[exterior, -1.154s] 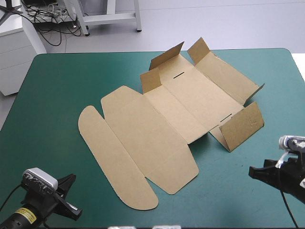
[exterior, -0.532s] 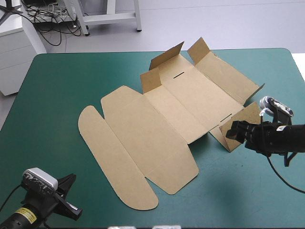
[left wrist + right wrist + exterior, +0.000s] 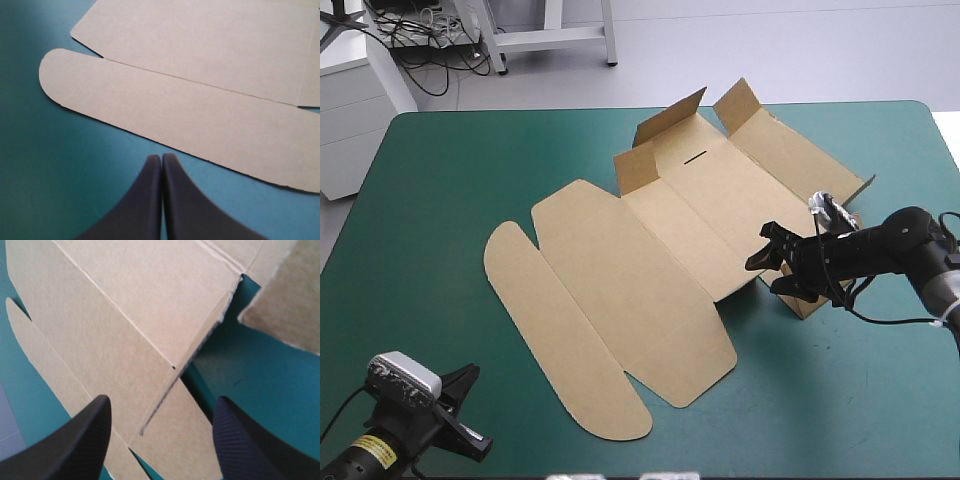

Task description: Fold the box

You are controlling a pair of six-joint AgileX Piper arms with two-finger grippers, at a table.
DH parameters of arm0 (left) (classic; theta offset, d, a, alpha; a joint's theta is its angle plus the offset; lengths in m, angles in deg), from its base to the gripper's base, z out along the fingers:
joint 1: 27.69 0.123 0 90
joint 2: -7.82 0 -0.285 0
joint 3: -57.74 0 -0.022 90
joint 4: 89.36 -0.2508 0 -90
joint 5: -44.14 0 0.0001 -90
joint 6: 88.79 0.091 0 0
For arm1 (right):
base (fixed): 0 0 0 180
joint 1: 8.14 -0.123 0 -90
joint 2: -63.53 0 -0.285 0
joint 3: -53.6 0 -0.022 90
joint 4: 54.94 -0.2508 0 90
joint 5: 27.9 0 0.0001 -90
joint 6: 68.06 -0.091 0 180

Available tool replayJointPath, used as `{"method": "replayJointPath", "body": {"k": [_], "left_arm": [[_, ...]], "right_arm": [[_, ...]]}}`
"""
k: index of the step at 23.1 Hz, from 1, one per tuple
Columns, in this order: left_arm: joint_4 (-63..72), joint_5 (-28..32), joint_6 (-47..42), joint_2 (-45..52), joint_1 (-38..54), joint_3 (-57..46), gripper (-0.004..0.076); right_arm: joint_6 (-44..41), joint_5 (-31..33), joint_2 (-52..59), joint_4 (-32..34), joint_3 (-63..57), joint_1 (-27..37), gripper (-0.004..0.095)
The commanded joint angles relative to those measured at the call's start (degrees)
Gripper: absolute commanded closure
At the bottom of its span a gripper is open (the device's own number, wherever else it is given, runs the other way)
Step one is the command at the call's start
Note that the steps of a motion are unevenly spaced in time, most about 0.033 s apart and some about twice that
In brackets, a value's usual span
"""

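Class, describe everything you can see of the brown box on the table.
The box is a cut sheet of plain brown board, lying mostly flat on the teal-green cover. A long rounded flap lies nearest the robot; small flaps stand raised at the far end, beside a thin slot. One side wall stands up between the open jaws of the right gripper; contact cannot be told.

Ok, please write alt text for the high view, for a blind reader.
A brown box lies unfolded, mostly flat, on a teal-green table, with a few flaps raised at its far right end. The right gripper, fingers open, reaches over the box's right edge beside a raised flap; the left gripper is at the near left corner, apart from the box.
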Motion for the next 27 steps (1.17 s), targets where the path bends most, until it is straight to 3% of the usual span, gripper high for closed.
{"method": "replayJointPath", "body": {"k": [1,4,11,15,17,18,22,27], "left_arm": [[0.91,4.01,-0.38,-0.72,-0.39,1.48,0.0734],[0.91,4.01,-0.38,-0.72,-0.39,1.48,0.0734],[0.91,4.01,-0.38,-0.72,-0.39,1.48,0.0734],[0.91,4.01,-0.38,-0.72,-0.39,1.48,0.0734],[0.91,4.01,-0.38,-0.72,-0.39,1.48,0.0734],[0.91,4.01,-0.38,-0.72,-0.39,1.48,0.0734],[0.91,4.01,-0.38,-0.72,-0.39,1.48,0.0734],[0.91,4.01,-0.38,-0.72,-0.39,1.48,0.0734]], "right_arm": [[-1.27,-3.42,-1.12,-4.87,1.49,-1.29,0.0411],[-6.14,-2.94,-4.86,-4.48,1.49,-3.23,0.042],[-7.11,-5.27,-10.02,-4.03,1.59,-3.79,0.042],[-8.03,-6.02,-11.1,-4.03,1.59,-3.79,0.0468],[-8.03,-6.02,-11.1,-4.31,1.59,-3.79,0.0557],[-7.88,-5.92,-11.1,-4.69,1.59,-3.94,0.0674],[-7.15,-7.02,-11.1,-4.3,1.59,-5.8,0.0928],[-7.15,-8.47,-11.1,-4.3,1.93,-7.2,0.0918]]}}
